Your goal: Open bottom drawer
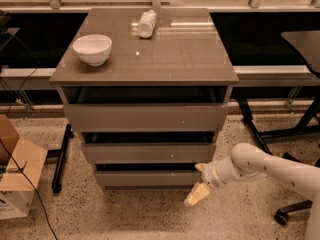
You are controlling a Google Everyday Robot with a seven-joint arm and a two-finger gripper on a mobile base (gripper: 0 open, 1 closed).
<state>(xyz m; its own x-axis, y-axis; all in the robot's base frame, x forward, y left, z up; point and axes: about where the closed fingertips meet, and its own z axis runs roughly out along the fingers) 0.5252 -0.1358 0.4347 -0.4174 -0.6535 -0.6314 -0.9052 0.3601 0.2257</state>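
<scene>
The bottom drawer (pixel 147 177) is the lowest of three grey-taupe fronts in the cabinet, with a dark gap above its flat front. My gripper (pixel 199 180) comes in from the right on a white arm, at the drawer's right end. One cream finger (pixel 200 167) sits at the top right corner of the drawer front. The other finger (pixel 196 195) points down toward the floor just below and to the right of the drawer. The fingers are spread apart and hold nothing.
The cabinet top (pixel 170 54) carries a white bowl (pixel 92 49) at the left and a lying white bottle (pixel 146 23) at the back. A cardboard box (pixel 15 176) stands on the floor at left. An office chair base (pixel 290 211) is at right.
</scene>
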